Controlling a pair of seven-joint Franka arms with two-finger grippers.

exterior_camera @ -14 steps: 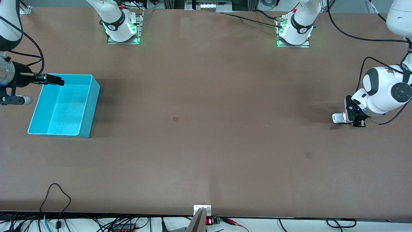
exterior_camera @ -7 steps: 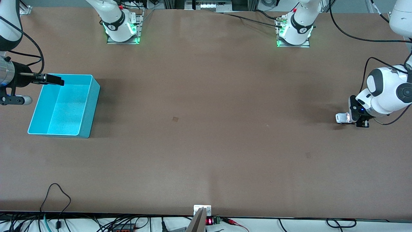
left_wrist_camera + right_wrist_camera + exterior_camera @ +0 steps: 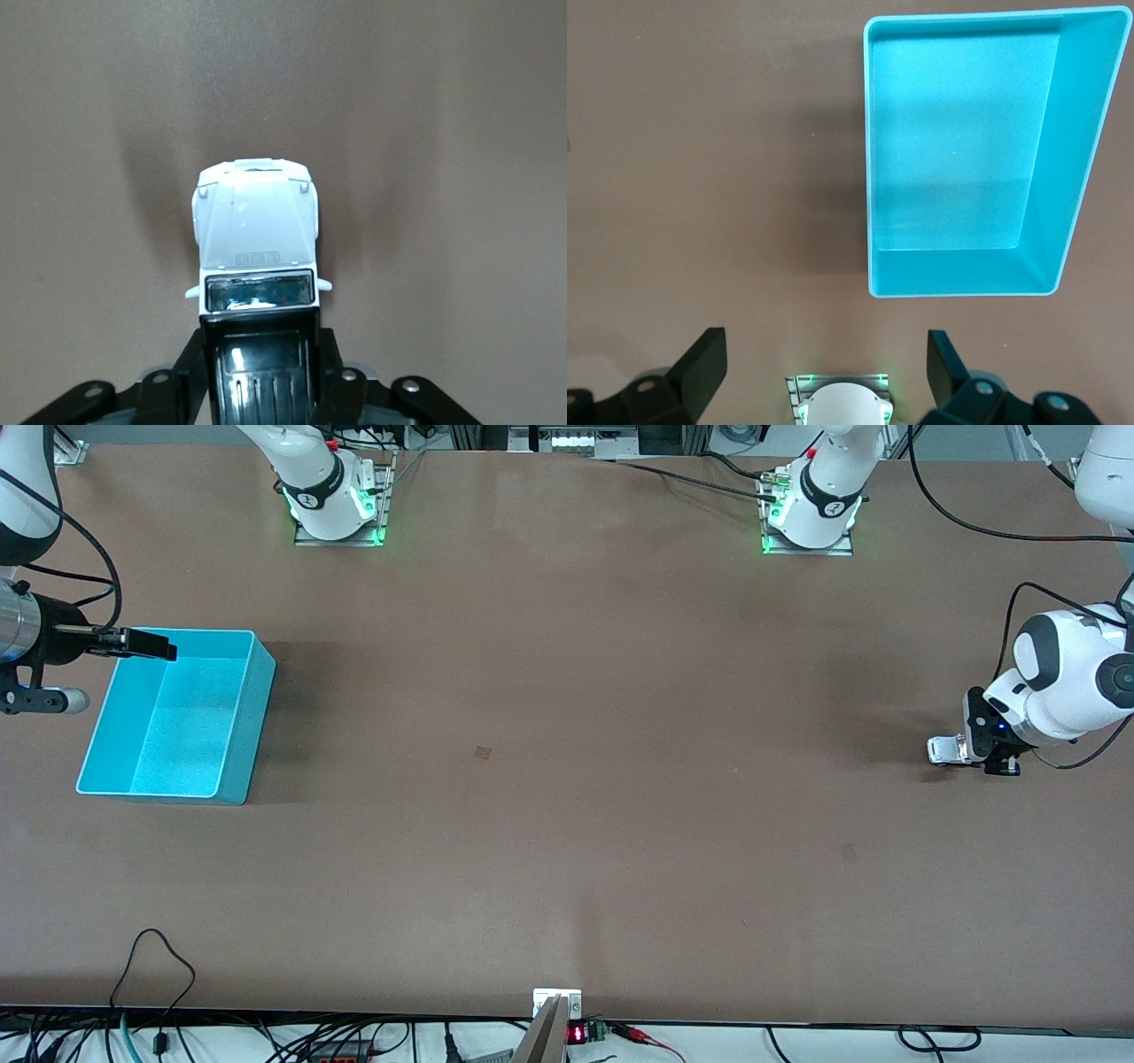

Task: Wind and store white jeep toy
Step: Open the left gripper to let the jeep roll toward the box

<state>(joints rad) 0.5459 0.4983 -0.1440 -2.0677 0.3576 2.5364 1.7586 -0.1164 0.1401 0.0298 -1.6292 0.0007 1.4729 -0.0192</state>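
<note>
A brown table [image 3: 567, 779] was seen from above, w/ two robot arms based along its upper edge. The left gripper [image 3: 974, 751] was positioned low at the left arm's end of the table, clenched on the white jeep toy [image 3: 944, 749]. In the left wrist view the jeep [image 3: 255, 239] was shown gripped at its black-roofed rear half, one finger [image 3: 190, 367] pressed to each side; the white bonnet and windscreen were left projecting clear of the jaws. Its wheels could not be made out, so contact w/ the table was not confirmed, though a close shadow was cast just beside it. The rear grip was prob. chosen so the car could be dragged backward along the surface to wind its pull-back spring.

The right gripper [image 3: 146, 644] was held over the rim of the cyan bin [image 3: 252, 717] at the right arm's end of the table, jaws spread wide and holding nothing, as shown in the right wrist view [image 3: 824, 372]. That arm was judged to be waiting. The bin [image 3: 1072, 177] was seen empty, well apart from the jeep, so storage was judged not yet done.
</note>
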